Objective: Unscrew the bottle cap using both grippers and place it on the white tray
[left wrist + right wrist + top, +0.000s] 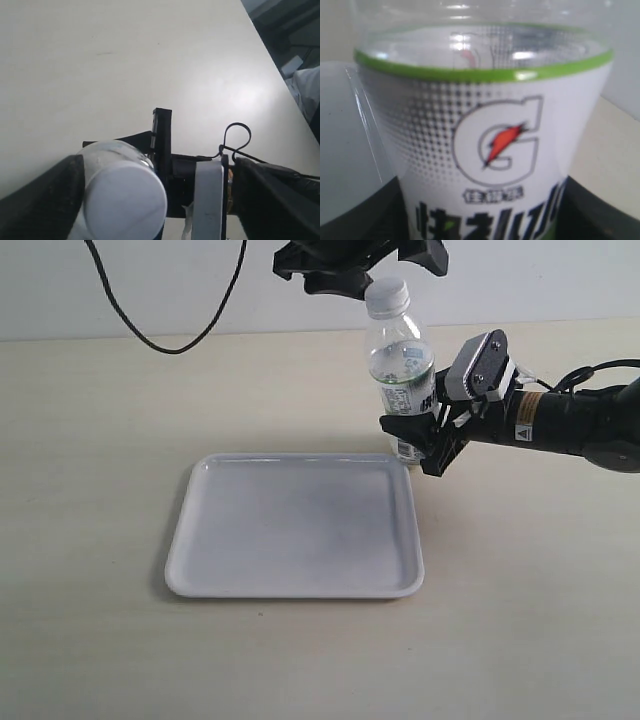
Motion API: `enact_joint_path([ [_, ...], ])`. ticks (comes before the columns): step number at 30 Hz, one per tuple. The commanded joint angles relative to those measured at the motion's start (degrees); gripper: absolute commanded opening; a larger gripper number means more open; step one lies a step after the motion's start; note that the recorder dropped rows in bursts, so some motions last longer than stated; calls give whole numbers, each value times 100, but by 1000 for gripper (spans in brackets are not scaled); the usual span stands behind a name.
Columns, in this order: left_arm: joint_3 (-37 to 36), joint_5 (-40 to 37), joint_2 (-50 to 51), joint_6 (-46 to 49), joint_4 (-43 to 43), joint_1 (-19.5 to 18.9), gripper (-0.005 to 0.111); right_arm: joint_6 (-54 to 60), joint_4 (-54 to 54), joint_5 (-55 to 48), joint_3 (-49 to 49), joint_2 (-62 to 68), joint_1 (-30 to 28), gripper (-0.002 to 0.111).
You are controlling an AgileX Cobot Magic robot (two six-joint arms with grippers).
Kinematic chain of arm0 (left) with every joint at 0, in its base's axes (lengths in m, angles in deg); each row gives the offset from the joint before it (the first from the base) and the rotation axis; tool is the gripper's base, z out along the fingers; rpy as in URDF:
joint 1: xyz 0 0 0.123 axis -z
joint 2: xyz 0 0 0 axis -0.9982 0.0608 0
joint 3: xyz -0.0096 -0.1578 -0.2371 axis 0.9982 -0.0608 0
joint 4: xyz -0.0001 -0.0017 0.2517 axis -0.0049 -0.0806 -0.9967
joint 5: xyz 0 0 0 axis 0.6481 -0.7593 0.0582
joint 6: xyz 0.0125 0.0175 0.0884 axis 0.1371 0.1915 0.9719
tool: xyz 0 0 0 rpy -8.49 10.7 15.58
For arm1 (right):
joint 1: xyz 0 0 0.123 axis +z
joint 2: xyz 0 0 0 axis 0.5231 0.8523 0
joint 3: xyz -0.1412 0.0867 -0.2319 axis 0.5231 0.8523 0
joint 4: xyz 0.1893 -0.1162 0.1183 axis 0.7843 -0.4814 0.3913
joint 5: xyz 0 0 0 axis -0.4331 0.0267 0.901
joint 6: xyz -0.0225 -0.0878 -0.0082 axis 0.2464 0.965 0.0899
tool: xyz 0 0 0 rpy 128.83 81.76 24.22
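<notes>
Nearest us on the pale desk (520,640) lies the white tray (180,560), flat and glossy, low rim all round; just beyond its far right corner stands the bottle (400,365), close to upright, its top leaning a shade towards the left of the exterior view; its base is hidden behind the tray corner and the hand, so whether it rests on the desk I cannot tell; the right hand (418,442) reaches in from the right, black fingers (402,427) pressed onto the lower body of the bottle, one on each side, pinching it across the label; the right wrist view backs that up, label filling the picture, green band above, a big letter G with an orange bolt, dark fingers at both lower corners against the plastic; behind the fingers sits the grey-white block (478,365), and further along the arm a small warning sticker (522,432); up top now, the bottle cap (387,292), white, seated on the neck, well apart from the tray; the left hand (362,268) hangs right over it from above; in the left wrist view the cap sits between that hand's two dark fingers (40,200), just beside one and clear of the other, so that hand is spread wide and pinching nothing; farthest back, a black cable (160,340) loops down in front of the pale wall (60,290) to the far edge of the desk.
</notes>
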Motion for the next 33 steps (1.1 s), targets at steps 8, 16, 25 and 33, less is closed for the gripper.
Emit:
enact_joint_path([
  [8,7,-310,-23,1723,130,-4,77,-5,58,244,-10,-9,12,0],
  [16,7,-362,-215,1831,-908,-4,77,-13,83,297,-10,-9,12,0],
  [25,7,-441,-215,1481,-898,-4,75,-13,83,331,-10,-9,12,0],
  [33,7,-441,-204,1492,-950,-4,72,-109,71,336,-10,-9,12,0],
])
